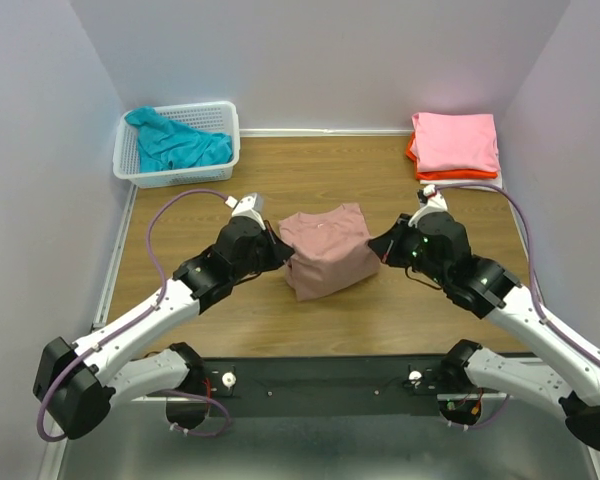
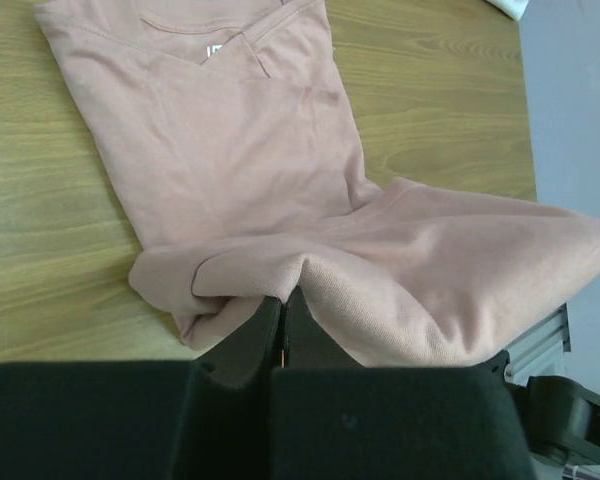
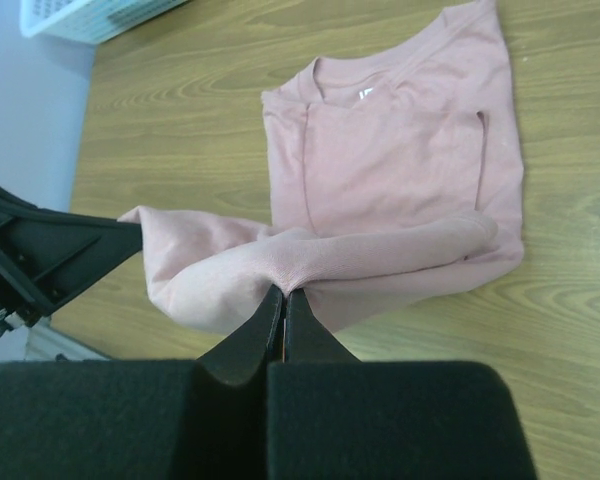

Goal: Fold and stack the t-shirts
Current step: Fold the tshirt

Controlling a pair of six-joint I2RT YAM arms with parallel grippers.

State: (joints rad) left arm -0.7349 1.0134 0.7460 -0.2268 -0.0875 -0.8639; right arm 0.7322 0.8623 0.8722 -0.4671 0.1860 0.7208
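Note:
A dusty-pink t-shirt (image 1: 327,250) lies partly folded in the middle of the table, a small white print showing near its collar. My left gripper (image 1: 277,250) is shut on its left edge; the left wrist view shows the cloth (image 2: 280,170) pinched at the fingertips (image 2: 283,296). My right gripper (image 1: 380,247) is shut on its right edge; the right wrist view shows the shirt (image 3: 390,160) with its lower hem lifted over the body and pinched at the fingertips (image 3: 283,292). A bright pink t-shirt (image 1: 455,142) lies folded on an orange one (image 1: 414,152) at the back right. A teal t-shirt (image 1: 175,143) lies in the basket.
A white lattice basket (image 1: 185,176) stands at the back left, also at the top left of the right wrist view (image 3: 90,15). Light walls close the table on three sides. A black rail (image 1: 320,378) runs along the near edge between the arm bases.

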